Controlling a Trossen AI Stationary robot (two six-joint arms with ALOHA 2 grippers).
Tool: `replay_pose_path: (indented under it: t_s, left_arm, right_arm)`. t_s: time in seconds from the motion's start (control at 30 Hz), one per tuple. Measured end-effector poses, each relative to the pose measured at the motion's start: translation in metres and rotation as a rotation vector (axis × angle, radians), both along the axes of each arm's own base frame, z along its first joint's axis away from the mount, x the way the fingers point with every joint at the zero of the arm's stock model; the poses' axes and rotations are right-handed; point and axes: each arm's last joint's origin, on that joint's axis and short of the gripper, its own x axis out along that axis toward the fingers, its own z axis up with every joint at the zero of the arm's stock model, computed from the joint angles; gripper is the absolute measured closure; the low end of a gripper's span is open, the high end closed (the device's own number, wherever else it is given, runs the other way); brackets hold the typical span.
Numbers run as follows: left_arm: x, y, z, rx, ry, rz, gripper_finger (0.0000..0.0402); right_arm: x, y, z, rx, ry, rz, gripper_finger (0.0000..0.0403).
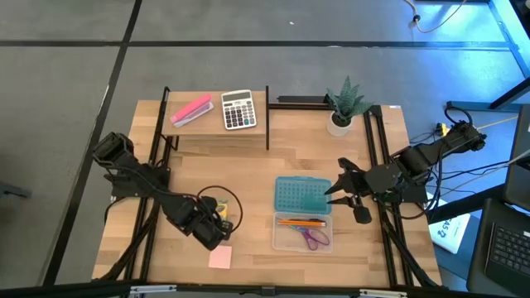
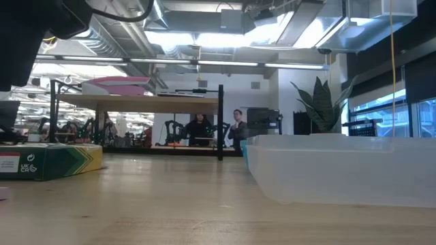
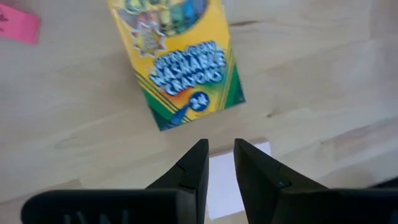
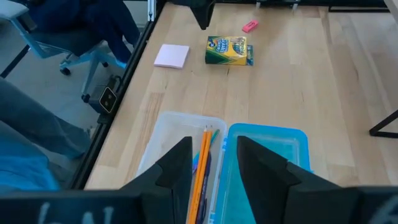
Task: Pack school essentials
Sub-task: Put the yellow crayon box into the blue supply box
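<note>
crayon box point(image 3: 180, 62): yellow with green edges, lying flat on the wood, printed face up; one only
notepad point(image 4: 172, 55): square, pale pink, flat near the table's front edge, just beside the crayon box, apart from it; one
eraser piece point(image 4: 249, 26): small, pink-red, on bare wood beyond the crayon box; one
pencils point(image 1: 301, 222): orange, lying in the clear case point(image 1: 281, 240); two
scissors point(image 1: 315, 240): purple handles, in the same case beside the pencils; one pair
case lid point(image 1: 302, 195): teal, dotted, lying open next to the clear half
left gripper point(image 3: 221, 155): above the table just short of the crayon box, fingers a narrow gap apart, nothing between them, touching nothing
right gripper point(image 4: 214, 155): over the open case, fingers moderately apart, empty, not touching the pencils below
shelf point(image 1: 215, 132): pink block point(image 1: 191, 111) and calculator point(image 1: 238, 109), one each
plant point(image 1: 344, 103): one, white pot, back right of table
</note>
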Motion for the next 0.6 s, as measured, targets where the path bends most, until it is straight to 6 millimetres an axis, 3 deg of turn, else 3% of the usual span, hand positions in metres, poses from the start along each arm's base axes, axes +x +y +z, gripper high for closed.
replay_pose_path:
  t_s: [0.27, 0.6]
  left_arm:
    - [-0.0004, 0.0016, -0.0003, -0.004, 0.009, 0.068, 0.0304]
    - [-0.0014, 0.0098, -0.0008, 0.088, 0.01, 0.091, 0.0149]
  right_arm:
    - [0.0, 0.0, 0.0, 0.0, 0.0, 0.0, 0.0274]
    - [0.0, 0.0, 0.0, 0.0, 0.0, 0.0, 0.0274]
